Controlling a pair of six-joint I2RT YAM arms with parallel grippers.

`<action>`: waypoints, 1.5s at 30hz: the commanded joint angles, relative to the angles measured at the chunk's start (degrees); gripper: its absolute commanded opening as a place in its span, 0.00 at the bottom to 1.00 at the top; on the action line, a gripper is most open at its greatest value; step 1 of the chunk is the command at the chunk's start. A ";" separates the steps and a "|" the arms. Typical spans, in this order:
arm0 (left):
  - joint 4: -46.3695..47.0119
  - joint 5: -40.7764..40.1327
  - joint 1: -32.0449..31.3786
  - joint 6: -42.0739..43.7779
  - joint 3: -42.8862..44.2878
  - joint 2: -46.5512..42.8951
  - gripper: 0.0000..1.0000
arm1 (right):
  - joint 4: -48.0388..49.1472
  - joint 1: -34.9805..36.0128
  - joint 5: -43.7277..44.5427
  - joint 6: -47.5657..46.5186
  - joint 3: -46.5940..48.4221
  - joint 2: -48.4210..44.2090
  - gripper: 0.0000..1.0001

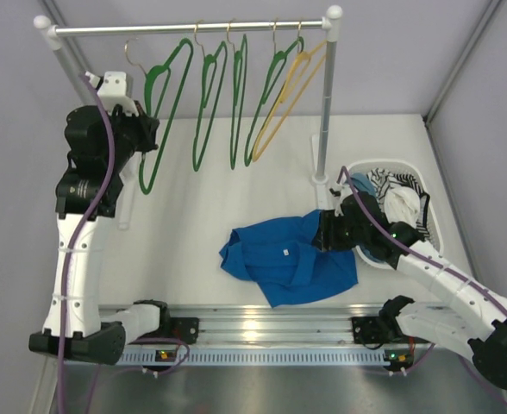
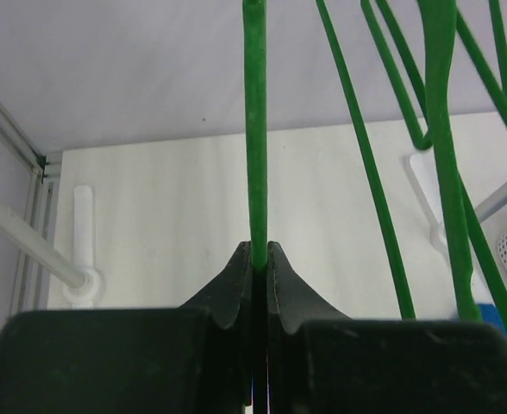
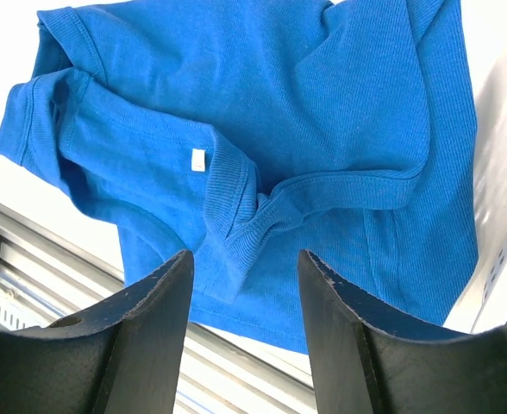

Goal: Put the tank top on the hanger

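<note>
The tank top [image 1: 288,259] lies crumpled on the white table, bright royal blue, its ribbed straps and a small white label facing up [image 3: 262,112]. My right gripper [image 1: 324,231] hovers over its right side. In the right wrist view it [image 3: 245,254] is open, with folded strap fabric below the gap and nothing between the fingers. The hanger [image 1: 172,121], thin and green, is off the rack. My left gripper [image 1: 153,129] holds it high up; in the left wrist view it [image 2: 259,250] is shut on the green rod [image 2: 255,129].
A rack rail [image 1: 193,28] carries more green hangers [image 1: 209,103] and a yellow-orange hanger [image 1: 288,95]. The rack post [image 1: 327,103] stands behind the tank top. A white basket [image 1: 430,216] of clothes sits at the right. A metal rail [image 1: 253,332] runs along the near edge.
</note>
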 commanded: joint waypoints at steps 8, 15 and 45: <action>-0.78 1.16 0.18 -3.06 -22.01 -17.46 0.00 | -2.05 -0.51 0.23 -2.31 1.84 -2.24 0.52; -3.15 10.03 0.18 -5.35 -33.37 -26.61 0.00 | -3.28 -0.16 0.75 -2.67 2.02 -3.30 0.51; -7.10 -4.46 -39.01 -25.39 -43.05 -25.30 0.00 | 2.08 17.15 12.00 6.91 2.28 6.71 0.47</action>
